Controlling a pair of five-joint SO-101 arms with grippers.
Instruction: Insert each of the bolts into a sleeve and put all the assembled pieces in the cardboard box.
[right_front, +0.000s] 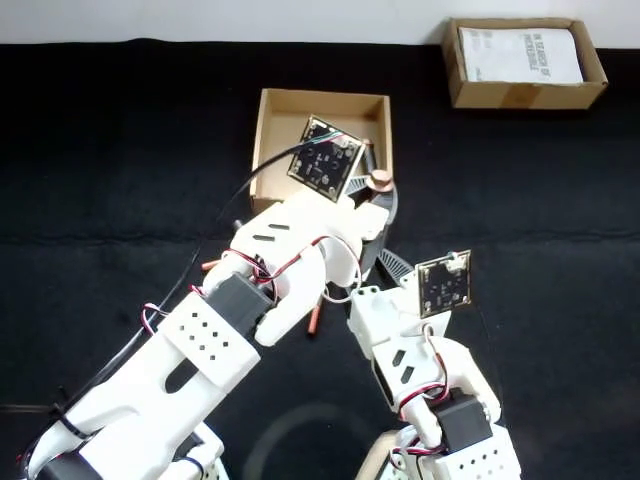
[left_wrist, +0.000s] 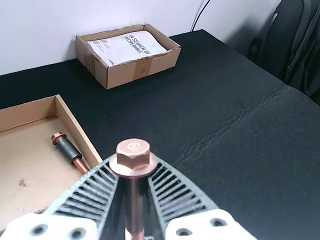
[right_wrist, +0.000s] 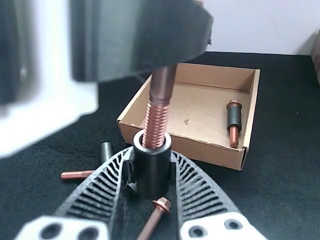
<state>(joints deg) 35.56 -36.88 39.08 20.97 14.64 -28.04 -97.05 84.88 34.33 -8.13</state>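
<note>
Black cloth covers the table (right_front: 120, 150); the left gripper (left_wrist: 133, 172) clenches a copper hex-head bolt (left_wrist: 132, 155), long axis near upright, head up. Its threaded tip points down into the black cylindrical sleeve (right_wrist: 151, 175) grasped by the right gripper (right_wrist: 151, 159), beside the open cardboard box (right_wrist: 200, 142).

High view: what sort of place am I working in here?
Likely a lab or workshop test bench: a table draped in black cloth against a plain white wall, a cardboard box, and loose bolts and sleeves on the cloth.
</note>
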